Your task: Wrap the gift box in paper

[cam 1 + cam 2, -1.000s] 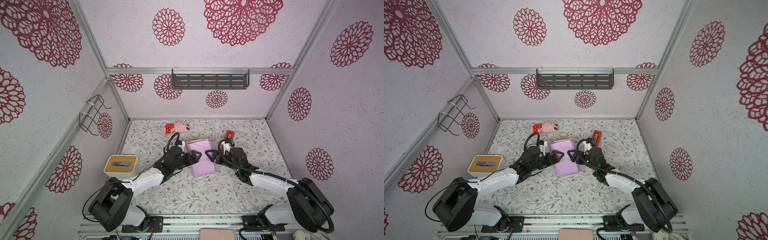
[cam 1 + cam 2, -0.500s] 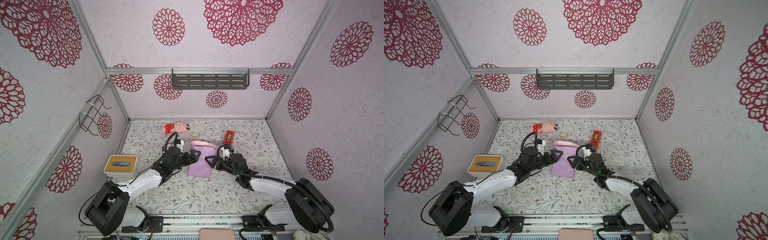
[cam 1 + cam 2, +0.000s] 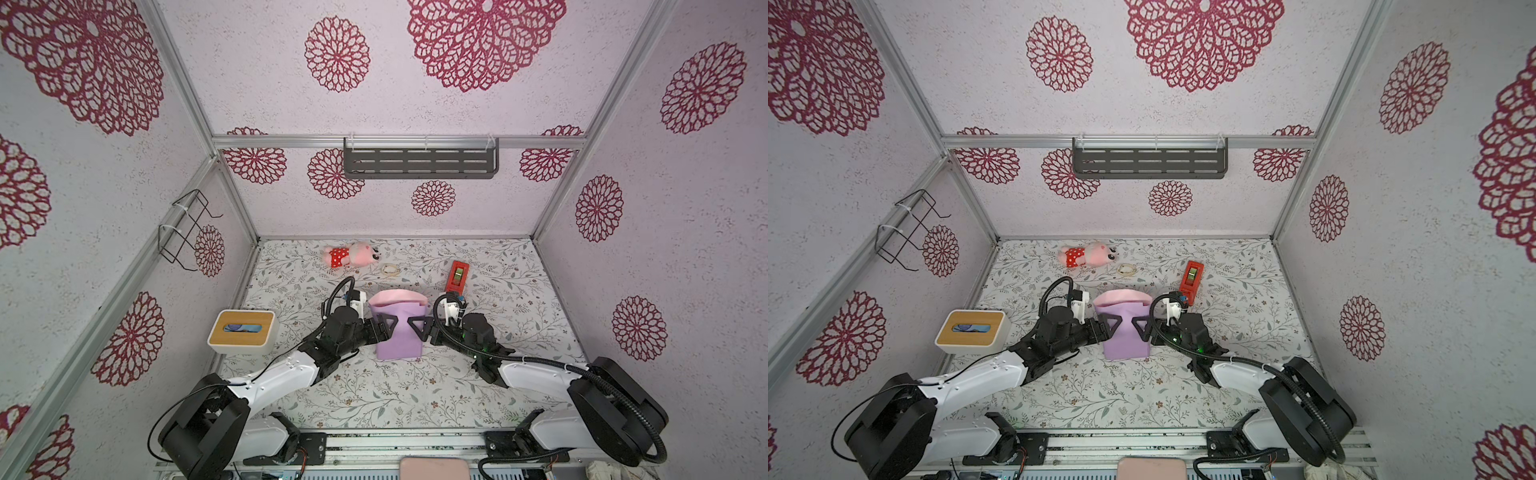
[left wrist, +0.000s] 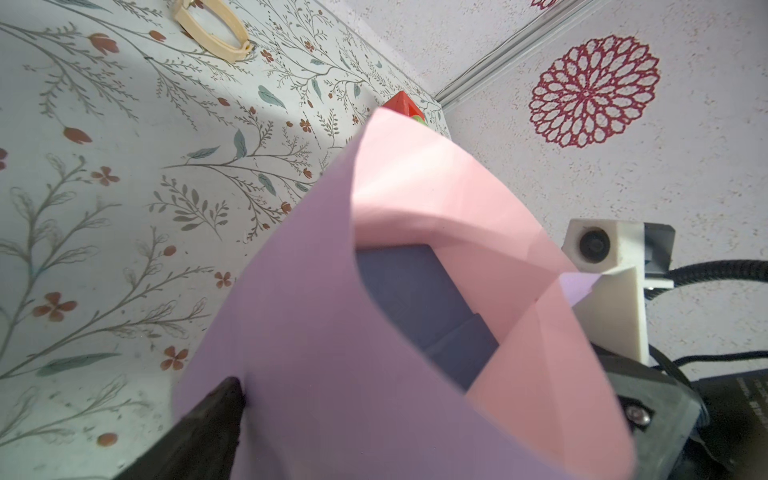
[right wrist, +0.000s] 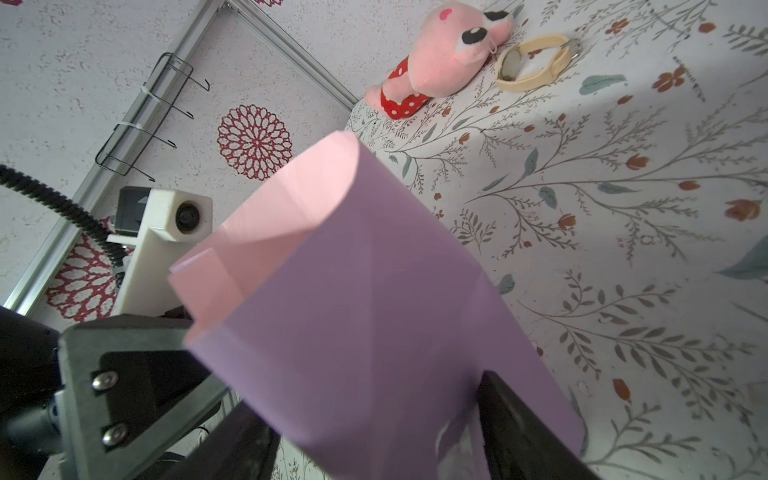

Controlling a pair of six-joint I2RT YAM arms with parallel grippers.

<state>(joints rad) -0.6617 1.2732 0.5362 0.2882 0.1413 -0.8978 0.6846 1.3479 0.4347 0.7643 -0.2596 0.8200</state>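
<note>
Two grippers, the left gripper [image 3: 386,324] and the right gripper [image 3: 417,326], are being held at either side of the paper [image 3: 397,336]. The paper is standing wrapped around the gift box [image 4: 419,299] in the middle of the table [image 3: 374,395], lilac face out, with the pink face showing at the open far end. In both top views the gift box is being hidden completely. Only a navy strip is being shown inside the paper tube in the left wrist view.

On the left gripper, one finger [image 4: 208,428] is being seen against the lilac face. Its partner is being covered by paper, so spread or pinching cannot be told. On the right gripper, two fingers [image 5: 515,428] are being seen standing apart with the paper between them. Whether it is being squeezed cannot be told.

The red tape dispenser [image 3: 458,275] is lying just beyond the right gripper. In the left wrist view it is being cut down to a red corner behind the paper.
</note>
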